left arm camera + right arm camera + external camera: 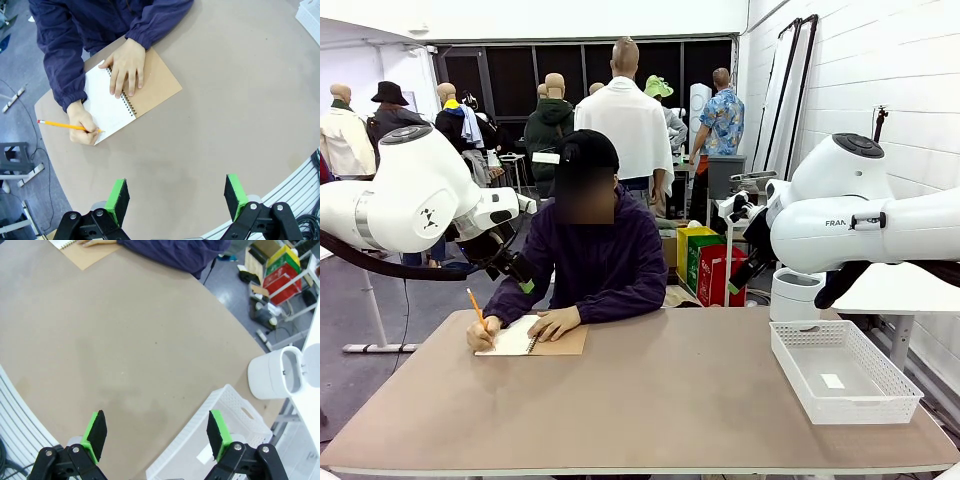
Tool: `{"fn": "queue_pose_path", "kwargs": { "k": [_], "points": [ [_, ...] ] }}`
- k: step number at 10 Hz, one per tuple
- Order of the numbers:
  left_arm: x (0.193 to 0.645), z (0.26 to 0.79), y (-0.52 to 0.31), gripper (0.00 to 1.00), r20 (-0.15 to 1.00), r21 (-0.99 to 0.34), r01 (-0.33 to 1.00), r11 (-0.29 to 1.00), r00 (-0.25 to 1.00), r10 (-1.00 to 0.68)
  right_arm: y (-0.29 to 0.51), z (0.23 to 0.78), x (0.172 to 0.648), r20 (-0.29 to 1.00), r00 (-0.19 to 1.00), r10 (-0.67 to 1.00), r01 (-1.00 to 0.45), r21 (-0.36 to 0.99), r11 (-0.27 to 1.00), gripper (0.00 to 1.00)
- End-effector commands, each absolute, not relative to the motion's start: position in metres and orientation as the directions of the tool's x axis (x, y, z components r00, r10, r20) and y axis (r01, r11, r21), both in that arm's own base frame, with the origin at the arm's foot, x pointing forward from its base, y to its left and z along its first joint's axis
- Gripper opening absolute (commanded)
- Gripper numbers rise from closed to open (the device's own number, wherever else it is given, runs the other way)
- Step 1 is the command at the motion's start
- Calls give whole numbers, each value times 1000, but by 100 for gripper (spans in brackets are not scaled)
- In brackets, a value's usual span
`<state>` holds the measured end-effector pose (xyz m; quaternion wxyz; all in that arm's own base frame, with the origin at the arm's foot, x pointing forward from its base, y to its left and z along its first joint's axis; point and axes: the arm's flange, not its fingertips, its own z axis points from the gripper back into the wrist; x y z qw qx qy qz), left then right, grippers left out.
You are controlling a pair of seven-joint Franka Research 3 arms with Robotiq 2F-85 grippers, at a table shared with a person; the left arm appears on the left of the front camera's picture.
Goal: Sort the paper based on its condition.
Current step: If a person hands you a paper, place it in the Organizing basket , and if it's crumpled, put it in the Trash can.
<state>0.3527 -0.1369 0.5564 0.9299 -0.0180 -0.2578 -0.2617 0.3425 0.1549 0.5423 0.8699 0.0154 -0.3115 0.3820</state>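
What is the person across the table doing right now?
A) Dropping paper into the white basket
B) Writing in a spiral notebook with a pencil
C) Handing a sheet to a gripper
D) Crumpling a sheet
B: one hand holds a yellow pencil tip-down on the open page of the notebook, and the other hand rests flat on it.

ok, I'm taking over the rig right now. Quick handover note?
Left tool: open, holding nothing, above the table.
Right tool: open, holding nothing, above the table beside the white tray.
Person: one hand writes with a pencil on the open page of the spiral notebook; the other hand rests on it.
Done: nothing sorted.
Left: all the sorting, likely once sheets reach the tools.
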Motion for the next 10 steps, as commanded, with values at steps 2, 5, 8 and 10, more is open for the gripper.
{"fn": "queue_pose_path", "kwargs": {
  "k": [2,5,8,10],
  "points": [
    [352,558,-137,100,494,92,499,862,729,-474,154,542,343,556,513,654,-673,-212,708,100],
    [352,558,-137,100,494,92,499,862,729,-474,154,542,343,556,513,654,-673,-212,708,100],
    [352,558,-137,100,494,92,499,862,729,-474,154,542,343,556,513,654,-673,-212,708,100],
    [352,558,-137,100,494,92,499,862,729,-474,154,542,343,556,513,654,-673,-212,708,100]
  ]
}}
